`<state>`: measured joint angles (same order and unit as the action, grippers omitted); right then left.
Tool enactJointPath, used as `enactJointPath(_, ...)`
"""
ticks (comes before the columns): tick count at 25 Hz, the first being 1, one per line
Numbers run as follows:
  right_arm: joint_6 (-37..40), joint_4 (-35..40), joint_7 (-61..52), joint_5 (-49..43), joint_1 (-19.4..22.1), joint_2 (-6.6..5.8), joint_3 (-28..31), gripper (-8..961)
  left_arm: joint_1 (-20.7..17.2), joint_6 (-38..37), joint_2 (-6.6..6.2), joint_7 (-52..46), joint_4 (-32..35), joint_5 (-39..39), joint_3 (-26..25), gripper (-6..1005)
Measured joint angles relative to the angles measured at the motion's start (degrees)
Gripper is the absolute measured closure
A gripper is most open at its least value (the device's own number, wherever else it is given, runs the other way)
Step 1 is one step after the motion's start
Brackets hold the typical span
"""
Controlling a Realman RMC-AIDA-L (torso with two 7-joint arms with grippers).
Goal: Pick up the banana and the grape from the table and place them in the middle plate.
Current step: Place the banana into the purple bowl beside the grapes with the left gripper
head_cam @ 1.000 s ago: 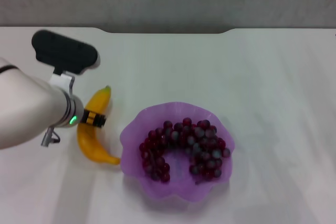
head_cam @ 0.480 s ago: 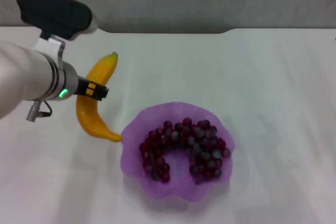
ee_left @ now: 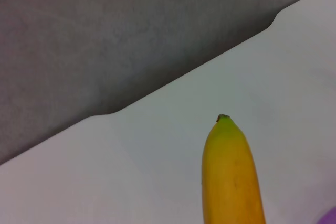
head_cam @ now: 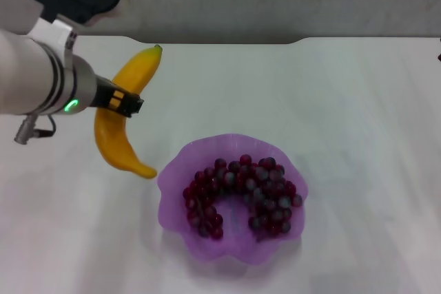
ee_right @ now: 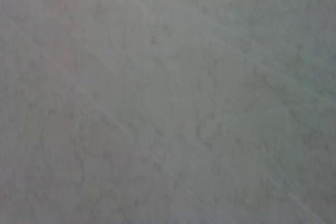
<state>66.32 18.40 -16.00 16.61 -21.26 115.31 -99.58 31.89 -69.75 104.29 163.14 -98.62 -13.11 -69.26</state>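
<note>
Left end effector point(head_cam: 122, 102) clamped on the banana point(head_cam: 124, 115), lifted just left of the plate point(head_cam: 180, 163) holding grapes point(head_cam: 241, 194). Best carried rightward over the plate's centre, then lowered gently.

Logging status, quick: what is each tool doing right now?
Left tool: closed on the banana, lifted off the table.
Right tool: not in view.

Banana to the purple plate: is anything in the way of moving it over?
Nothing visible blocks it. The left tool holds the banana above the table, just left of the middle plate. The grape bunch already fills much of the plate's floor.
</note>
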Motion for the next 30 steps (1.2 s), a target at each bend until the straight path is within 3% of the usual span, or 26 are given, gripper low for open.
enactJointPath(6,0.0,-0.2,0.0,0.0,-0.1,0.0,0.0,50,-3.9,-2.3,-0.29,0.1,-2.8,-0.4,2.2,502)
enactJointPath(12,0.1,-0.3,0.0,0.1,-0.1,0.0,0.0,50,-6.0,-2.5,0.96,0.0,-3.2,-0.2,6.7,501)
enactJointPath(15,-0.1,-0.3,0.0,0.1,-0.3,0.0,0.0,49,-5.9,-2.6,1.57,0.0,-4.2,-0.3,9.3,501)
enactJointPath(20,-0.1,-0.3,0.0,0.0,-0.4,0.0,0.0,50,-5.5,-2.6,1.55,-0.1,-5.7,-1.4,13.1,501)
enactJointPath(30,0.0,-0.3,0.0,0.0,-0.7,0.11,-0.2,50,-0.2,-1.9,3.2,-0.1,0.3,-0.5,19.7,503)
